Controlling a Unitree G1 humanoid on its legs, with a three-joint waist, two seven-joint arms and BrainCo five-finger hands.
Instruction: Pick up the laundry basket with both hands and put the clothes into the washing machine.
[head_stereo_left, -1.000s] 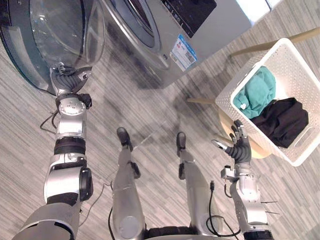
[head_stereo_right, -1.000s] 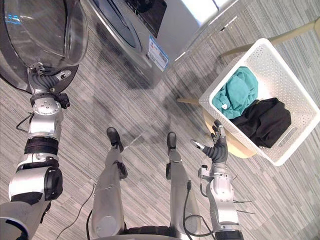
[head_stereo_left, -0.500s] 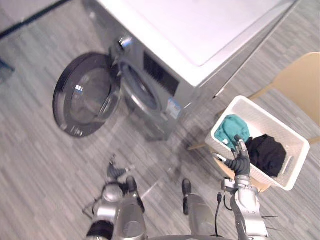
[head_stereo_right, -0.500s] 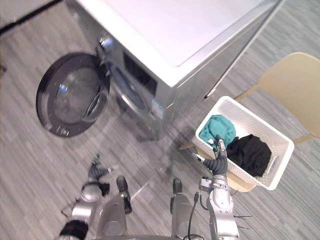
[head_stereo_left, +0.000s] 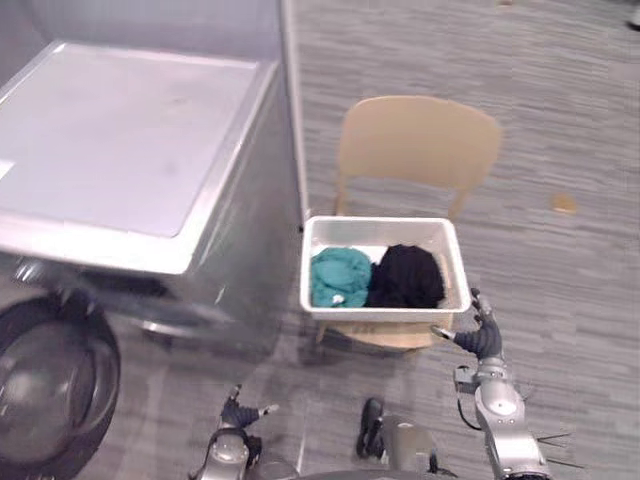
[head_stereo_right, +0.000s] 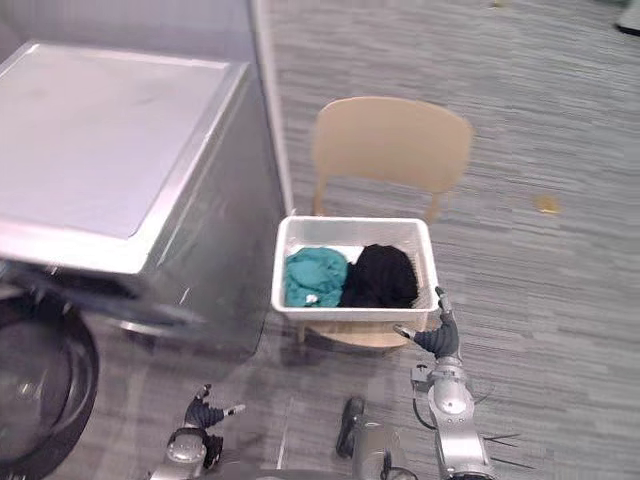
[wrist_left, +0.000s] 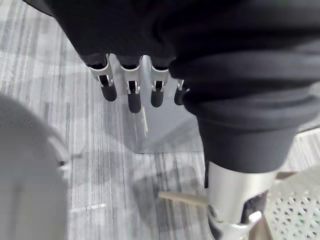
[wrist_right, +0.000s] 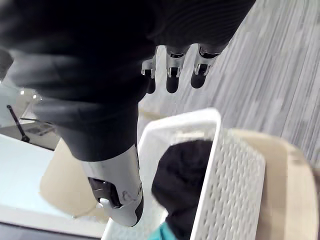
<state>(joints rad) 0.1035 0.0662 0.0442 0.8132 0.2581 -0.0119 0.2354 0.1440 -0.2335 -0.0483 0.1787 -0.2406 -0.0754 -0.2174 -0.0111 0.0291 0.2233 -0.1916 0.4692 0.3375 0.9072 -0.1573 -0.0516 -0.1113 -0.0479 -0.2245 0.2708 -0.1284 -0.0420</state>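
A white perforated laundry basket stands on the seat of a beige chair. Inside it a teal cloth lies on the left and a black cloth on the right. My right hand is open just off the basket's near right corner, fingers straight, holding nothing. In the right wrist view its fingers point over the basket rim and the black cloth. My left hand is open low down, well to the left of the basket, with straight fingers over the floor.
The silver washing machine stands left of the chair, close to the basket. Its round door hangs open at the lower left. Grey striped floor lies right of and behind the chair.
The camera has swung from the washer door up to the chair and basket. My left hand has come away from the door and hangs low. My right hand has moved to the basket's near right corner.
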